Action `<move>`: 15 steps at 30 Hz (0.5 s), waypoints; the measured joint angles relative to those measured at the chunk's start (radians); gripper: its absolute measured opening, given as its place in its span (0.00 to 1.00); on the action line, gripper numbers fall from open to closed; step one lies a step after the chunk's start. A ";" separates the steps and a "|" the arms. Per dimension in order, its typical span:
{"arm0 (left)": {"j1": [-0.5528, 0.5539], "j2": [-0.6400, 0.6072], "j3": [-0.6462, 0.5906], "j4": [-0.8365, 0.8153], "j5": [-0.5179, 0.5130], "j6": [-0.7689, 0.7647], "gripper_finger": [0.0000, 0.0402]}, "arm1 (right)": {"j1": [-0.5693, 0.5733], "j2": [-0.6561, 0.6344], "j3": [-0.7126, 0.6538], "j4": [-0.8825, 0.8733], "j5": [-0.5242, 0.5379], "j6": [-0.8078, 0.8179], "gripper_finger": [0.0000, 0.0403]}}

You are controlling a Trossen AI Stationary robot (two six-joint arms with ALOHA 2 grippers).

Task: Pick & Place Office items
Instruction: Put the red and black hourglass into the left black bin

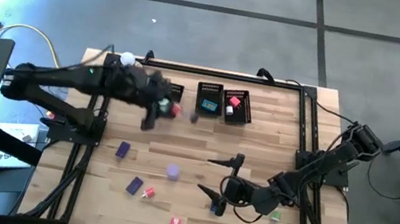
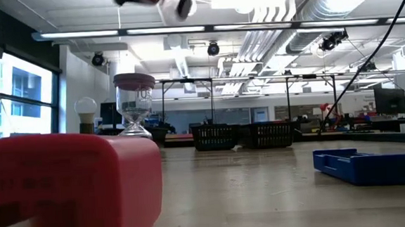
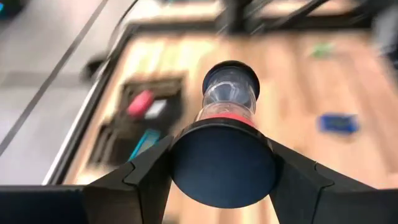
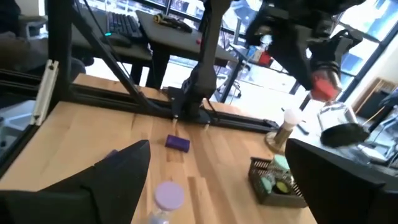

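My left gripper (image 1: pixel 171 109) hangs above the table's far middle, shut on an hourglass (image 3: pixel 229 99) with dark blue end caps and red sand. It is beside three black mesh baskets (image 1: pixel 208 99). My right gripper (image 1: pixel 207 177) stands open over the near right part of the table, pointing toward the table's left, with nothing between its fingers. Just ahead of it a second hourglass with a lavender cap (image 4: pixel 169 196) stands upright on its lower cap. Loose office items lie on the wood: two purple blocks (image 1: pixel 123 149) (image 1: pixel 134 185), red pieces (image 1: pixel 176 223), a blue piece (image 1: pixel 215 207) and a green one (image 1: pixel 275 215). My left gripper pinches the hourglass by the rim of its near dark blue end cap (image 3: pixel 224 168), one finger (image 3: pixel 149 171) on each side. The hourglass sticks out ahead along the fingers, with its far cap (image 4: pixel 345 134) slanting down. It is lifted clear of the table.
The two baskets toward the right hold teal, red and white pieces (image 1: pixel 234 101). A white ball on a metal base (image 1: pixel 126 58) stands at the far left corner. A black frame rail (image 1: pixel 306 129) runs round the table. Bare wood lies between the baskets and the loose items.
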 joint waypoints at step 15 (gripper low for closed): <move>0.337 0.252 0.044 -0.248 -0.051 0.123 0.54 | 0.002 0.000 0.000 -0.014 -0.031 0.075 0.90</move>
